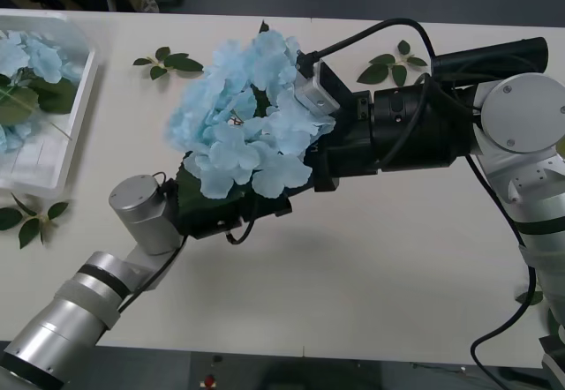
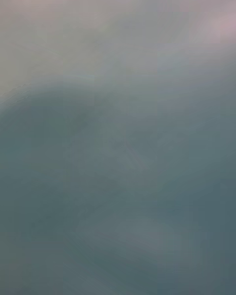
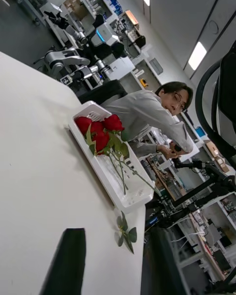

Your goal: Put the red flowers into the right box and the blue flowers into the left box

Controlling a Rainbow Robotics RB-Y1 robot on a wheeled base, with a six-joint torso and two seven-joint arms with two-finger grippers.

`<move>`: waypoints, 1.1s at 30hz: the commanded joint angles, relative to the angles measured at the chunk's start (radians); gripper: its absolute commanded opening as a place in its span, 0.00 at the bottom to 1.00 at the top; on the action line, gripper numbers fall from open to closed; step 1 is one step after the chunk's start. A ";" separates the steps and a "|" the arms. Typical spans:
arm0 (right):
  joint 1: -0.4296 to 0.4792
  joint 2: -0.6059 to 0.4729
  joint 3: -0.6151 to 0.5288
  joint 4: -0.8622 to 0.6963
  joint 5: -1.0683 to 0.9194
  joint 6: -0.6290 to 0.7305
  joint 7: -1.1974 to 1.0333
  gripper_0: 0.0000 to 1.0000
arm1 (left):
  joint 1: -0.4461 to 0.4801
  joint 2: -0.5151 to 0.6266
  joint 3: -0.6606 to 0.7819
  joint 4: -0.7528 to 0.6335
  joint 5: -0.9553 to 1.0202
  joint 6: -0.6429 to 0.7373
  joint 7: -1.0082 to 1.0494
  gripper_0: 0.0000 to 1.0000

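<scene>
A big pale-blue flower [image 1: 238,116] hangs above the middle of the table, held up at the end of my right gripper [image 1: 309,174], whose fingers its petals cover. Those petals also blur the right wrist view. My left gripper [image 1: 221,221] sits just under the flower head; in the left wrist view its black fingers [image 3: 66,263] stand apart with nothing between them, so the left gripper [image 3: 115,263] is open. More blue flowers [image 1: 26,63] lie in the left box [image 1: 78,116] at the far left. Red flowers [image 3: 101,130] lie in the right box [image 3: 81,136].
Loose green leaf sprigs lie on the white table: one behind the flower [image 1: 168,62], one at the back right [image 1: 393,65], one before the left box [image 1: 31,218] and one near the right box [image 3: 125,233]. A person sits beyond the table's right end.
</scene>
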State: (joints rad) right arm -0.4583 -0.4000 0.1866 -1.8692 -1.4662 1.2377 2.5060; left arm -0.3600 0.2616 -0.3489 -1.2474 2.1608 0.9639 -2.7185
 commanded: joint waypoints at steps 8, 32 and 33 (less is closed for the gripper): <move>-0.034 0.023 -0.010 -0.007 -0.005 -0.018 0.017 0.00 | -0.004 -0.001 0.010 -0.017 0.045 -0.002 0.013 0.00; -0.056 -0.013 -0.035 0.070 -0.071 -0.060 0.040 1.00 | 0.006 0.015 0.011 -0.017 0.086 -0.002 0.013 0.00; -0.054 -0.017 -0.035 0.070 -0.074 -0.060 0.040 1.00 | 0.004 0.016 0.011 -0.017 0.085 -0.004 0.013 0.00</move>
State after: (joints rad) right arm -0.4716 -0.4006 0.1516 -1.7804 -1.5140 1.1907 2.5113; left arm -0.3596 0.2618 -0.3488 -1.2472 2.2393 0.9640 -2.7185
